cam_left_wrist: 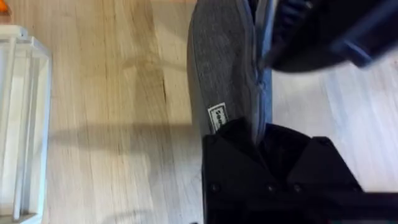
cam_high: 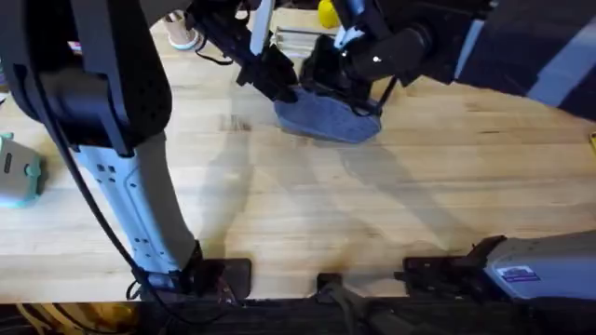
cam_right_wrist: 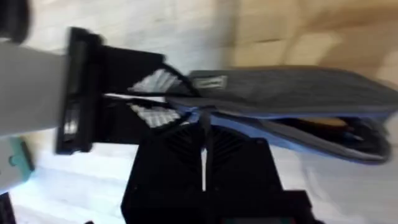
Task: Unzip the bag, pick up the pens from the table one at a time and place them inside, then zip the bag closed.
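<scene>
Your blue-grey bag (cam_high: 326, 119) is held up at twelve o'clock above the table (cam_high: 372, 214). It looks soft and light. The left gripper (cam_left_wrist: 258, 140) pinches one end; the right gripper (cam_right_wrist: 202, 127) is closed at the zipper. Hold the fabric taut. Open table lies toward six o'clock.

The left arm (cam_high: 121, 177) has a bulky black upper housing over a pale grey link dotted with small screw holes, and a thin black cable runs down beside that link to its black base (cam_high: 200, 277). The right arm (cam_high: 545, 265) is a grey link with a small blue-and-white sticker and a black joint. Both grippers are matt black; the left gripper (cam_left_wrist: 273, 180) shows small screws.
</scene>
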You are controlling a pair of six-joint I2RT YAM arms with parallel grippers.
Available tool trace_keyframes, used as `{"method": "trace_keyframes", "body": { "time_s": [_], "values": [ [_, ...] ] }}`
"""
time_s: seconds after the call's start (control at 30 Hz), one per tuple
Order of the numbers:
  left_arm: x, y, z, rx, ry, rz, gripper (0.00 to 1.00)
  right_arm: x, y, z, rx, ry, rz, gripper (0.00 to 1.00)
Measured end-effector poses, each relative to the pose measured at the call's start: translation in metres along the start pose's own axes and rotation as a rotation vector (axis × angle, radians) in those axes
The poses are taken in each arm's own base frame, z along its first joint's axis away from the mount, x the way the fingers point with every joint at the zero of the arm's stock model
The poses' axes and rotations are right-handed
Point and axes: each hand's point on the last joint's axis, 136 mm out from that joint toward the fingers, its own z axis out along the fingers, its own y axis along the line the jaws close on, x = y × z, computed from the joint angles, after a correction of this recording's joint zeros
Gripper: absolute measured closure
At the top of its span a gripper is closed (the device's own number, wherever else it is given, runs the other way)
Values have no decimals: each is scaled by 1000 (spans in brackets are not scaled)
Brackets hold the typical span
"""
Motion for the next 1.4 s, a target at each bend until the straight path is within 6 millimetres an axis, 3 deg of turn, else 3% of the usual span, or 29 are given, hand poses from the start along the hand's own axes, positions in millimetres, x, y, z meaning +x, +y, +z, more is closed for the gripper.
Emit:
{"method": "trace_keyframes", "body": {
  "time_s": [0.17,0.47,0.73,1.1,1.4],
  "values": [
    [-3,0,2,3,-6,7,958,-4,-37,-2,93,50,26,968],
    [-22,-3,14,23,-58,41,957,-20,-85,-13,141,129,144,968],
    [-20,-3,13,23,-52,40,957,-36,-150,-31,258,148,301,968],
    [-19,-2,13,21,-44,36,957,-45,-194,-45,337,145,351,968],
    [-20,-3,13,22,-49,36,957,-45,-205,-46,357,146,355,968]
  ]
}}
